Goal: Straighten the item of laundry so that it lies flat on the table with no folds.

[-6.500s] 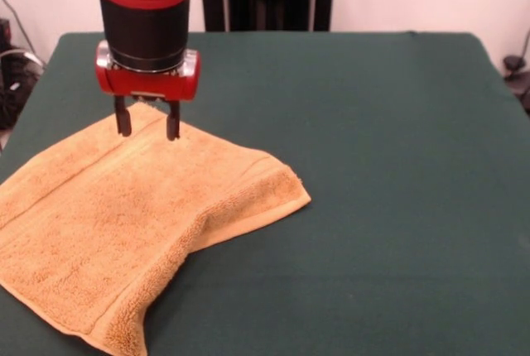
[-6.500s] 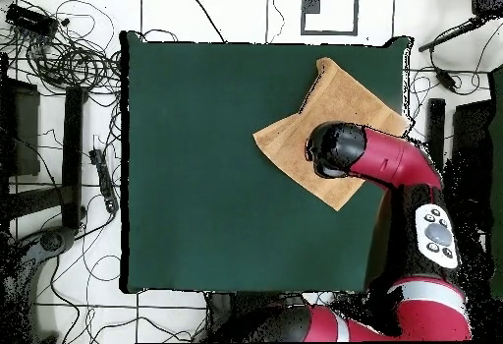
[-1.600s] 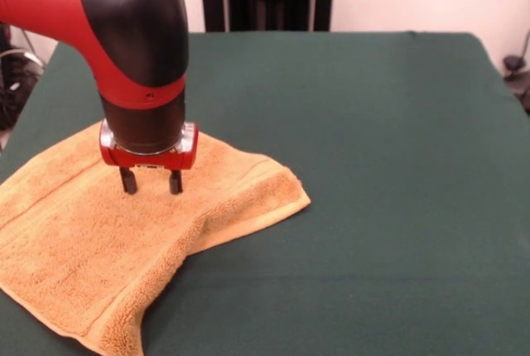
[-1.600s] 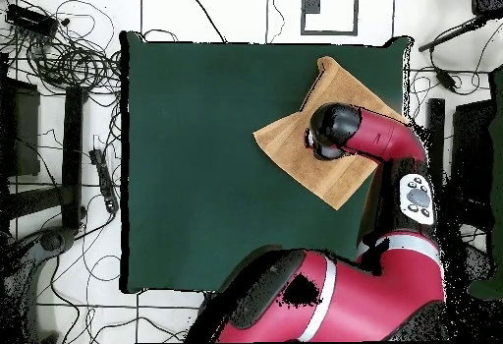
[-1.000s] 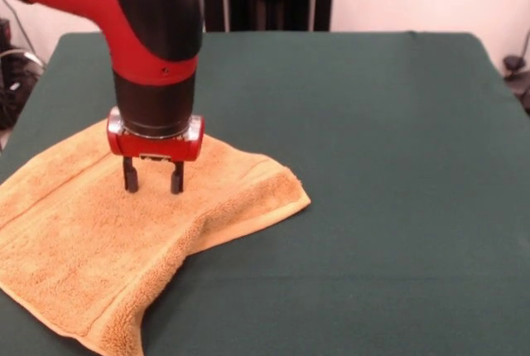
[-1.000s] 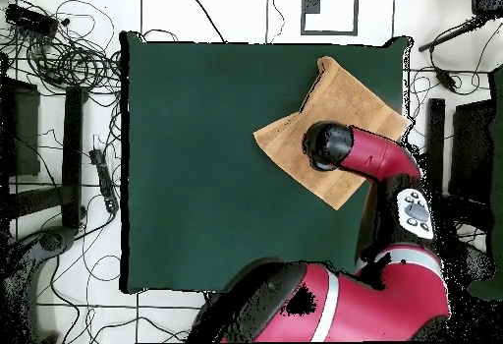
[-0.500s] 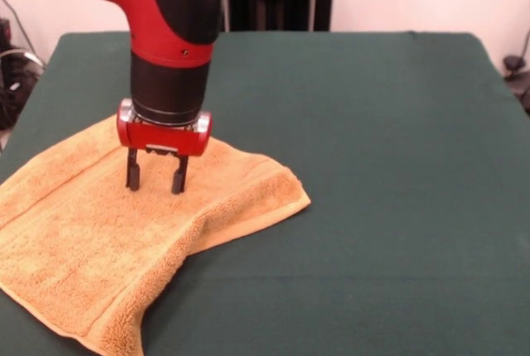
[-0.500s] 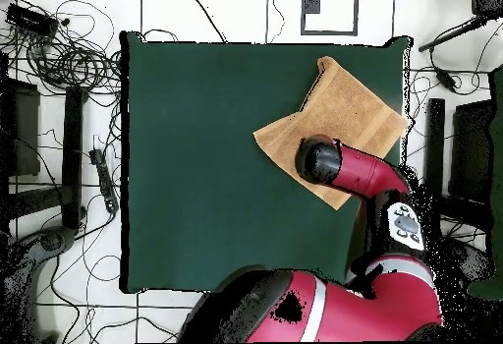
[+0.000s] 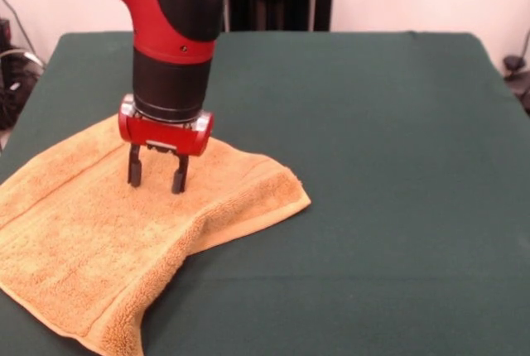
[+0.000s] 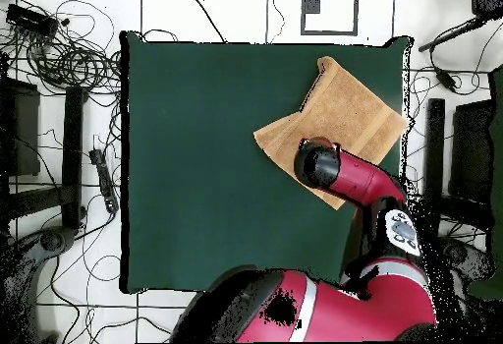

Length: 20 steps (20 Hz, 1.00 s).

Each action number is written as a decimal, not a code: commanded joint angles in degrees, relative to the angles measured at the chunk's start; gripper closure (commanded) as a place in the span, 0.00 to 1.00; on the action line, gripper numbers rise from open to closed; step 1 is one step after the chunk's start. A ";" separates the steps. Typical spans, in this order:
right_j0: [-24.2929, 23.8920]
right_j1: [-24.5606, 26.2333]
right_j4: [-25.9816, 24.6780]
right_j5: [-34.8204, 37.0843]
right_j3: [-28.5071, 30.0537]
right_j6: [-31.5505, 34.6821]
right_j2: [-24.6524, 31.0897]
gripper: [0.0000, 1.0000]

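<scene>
Towel: a golden-orange terry towel (image 9: 108, 240) lies at the near left of the green table (image 9: 373, 165) in the front view, running off the picture's left and bottom edges; from overhead it sits by one corner of the table, near the right edge.

Lie of the cloth: most of the towel is spread out, but its right side is not flat. A thick fold (image 9: 248, 199) runs along the edge toward the right corner, and the near edge curls under into a rolled lip.

How it should handle: soft, light and limp by the look of it. The cloth would likely drape and drag rather than slide as one piece, and the felt-like table cover may hold it back. Nothing about it seems fragile or slippery.

Where to take hold: judging from the fold, the doubled right corner or the rolled near edge looks the best place to pinch, so the layer can be pulled outward toward open table.

Gripper: the gripper (image 9: 155, 176) points straight down over the far middle part of the towel, left of the fold. From overhead the arm (image 10: 319, 163) covers it.

Fingers: the two dark fingers (image 9: 134, 170) stand apart with a clear gap between them and hold nothing. Their tips are at or just above the pile; contact cannot be told for sure.

Stage: the fold is still in place, so the straightening is not yet done.
</scene>
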 commanded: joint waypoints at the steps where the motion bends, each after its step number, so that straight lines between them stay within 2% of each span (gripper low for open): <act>1: 5.38 9.60 4.34 -6.12 10.36 20.08 6.12 0.00; 3: 5.59 9.06 3.99 -8.22 11.88 20.09 6.44 0.00; 8: 7.08 6.26 2.43 -5.11 13.90 17.06 5.65 0.00; 20: 6.32 5.54 6.59 -5.71 16.99 18.50 8.28 0.00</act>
